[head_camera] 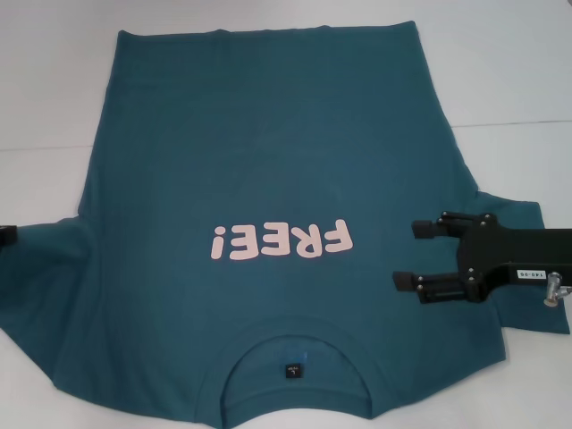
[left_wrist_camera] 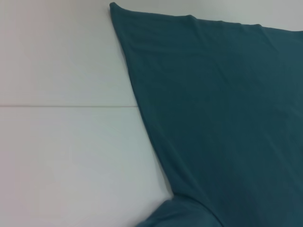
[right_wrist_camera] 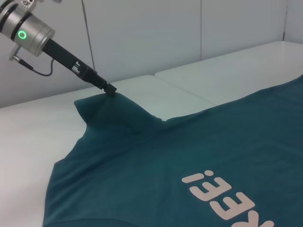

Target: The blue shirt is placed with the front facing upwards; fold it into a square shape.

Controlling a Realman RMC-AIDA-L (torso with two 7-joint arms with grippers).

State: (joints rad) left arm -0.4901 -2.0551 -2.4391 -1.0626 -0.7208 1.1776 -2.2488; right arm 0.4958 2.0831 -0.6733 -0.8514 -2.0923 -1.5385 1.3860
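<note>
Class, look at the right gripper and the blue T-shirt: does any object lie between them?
No. The right gripper hovers open directly over the dark teal-blue cotton T-shirt near its sleeve, only bare fabric beneath it.

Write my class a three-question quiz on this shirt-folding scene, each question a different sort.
1. True or false: the blue shirt lies with its lettering facing up.
2. The right gripper has its fingers: A open, over the shirt; B shut on the collar; C holding a hanger.
3. Fill in: the left gripper is at the tip of the shirt's ____ on the robot's left.
Key: 1 true; 2 A; 3 sleeve.
</note>
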